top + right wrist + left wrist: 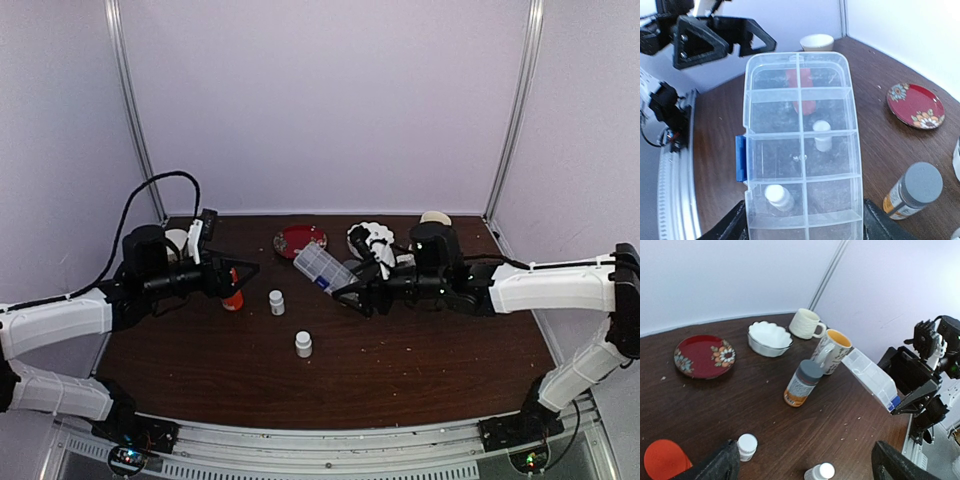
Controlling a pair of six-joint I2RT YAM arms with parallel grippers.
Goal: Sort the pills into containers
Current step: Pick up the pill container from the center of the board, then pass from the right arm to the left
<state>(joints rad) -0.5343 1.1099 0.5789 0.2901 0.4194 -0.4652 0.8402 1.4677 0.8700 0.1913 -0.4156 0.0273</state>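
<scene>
Right hand (pixel 805 227) clamped across clear, rectangular, compartmented plastic organizer box (pixel 800 125); left hand (pixel 805 467) spread wide, released.

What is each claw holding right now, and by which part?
The right claw grips the clear organizer box across one short end; the left claw holds nothing.

A dark brown wood-grain table (pixel 420 370), flecked with pale specks, fills a booth of plain whitish-lilac walls (pixel 320 100) joined at the rear corners by slim silver metal uprights (pixel 135 110), with a ribbed metal rail (pixel 350 440) along its near edge, under soft, even light.
</scene>
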